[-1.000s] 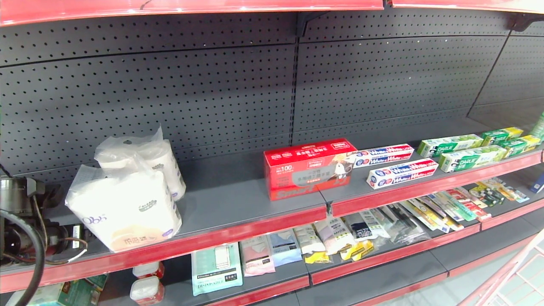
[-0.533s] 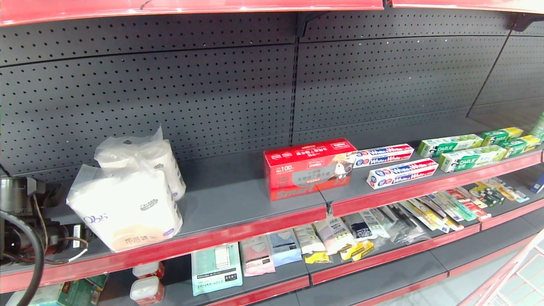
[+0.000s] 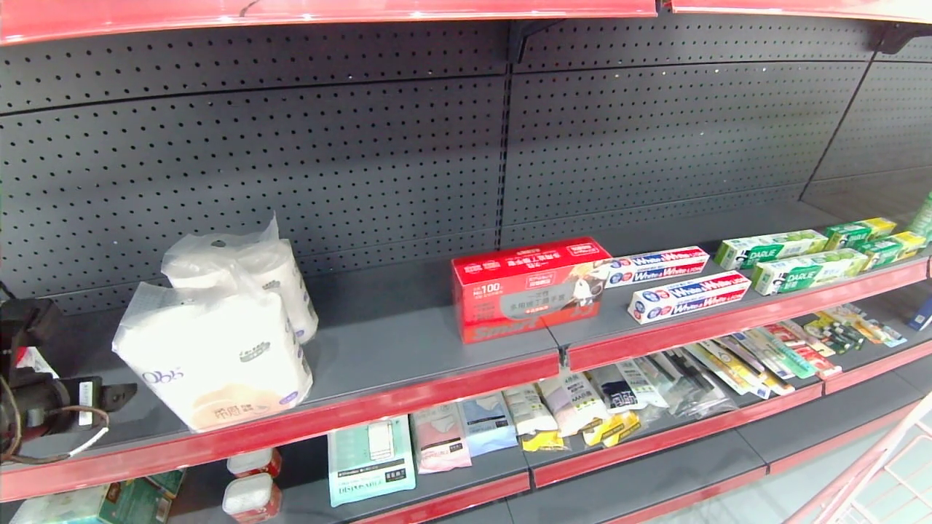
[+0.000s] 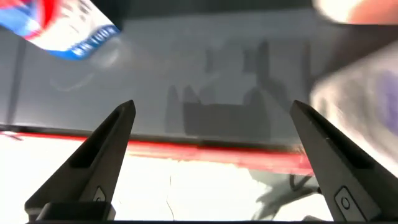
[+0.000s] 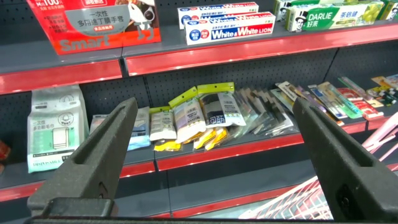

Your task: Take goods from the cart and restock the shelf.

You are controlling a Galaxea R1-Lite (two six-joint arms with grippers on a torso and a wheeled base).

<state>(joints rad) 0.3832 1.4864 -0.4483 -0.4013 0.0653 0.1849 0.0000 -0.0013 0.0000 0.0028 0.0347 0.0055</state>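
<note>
Left gripper (image 4: 212, 109) jaws wide apart, empty, just left of tissue pack (image 3: 215, 356), over shelf (image 3: 408, 342) front lip. Risk: sideways swing clips soft pack, tips it off lip. Left wrist at shelf height. Right gripper (image 5: 214, 102) spread, empty, below-right of pack, facing shelf front. Cart (image 3: 881, 473) far right of pack.

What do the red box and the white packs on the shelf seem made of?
The red box: likely printed cardboard, slightly glossy; sharp folded edges. The white packs: paper goods in thin clear plastic film, probably; it wrinkles and shines at the top.
</note>
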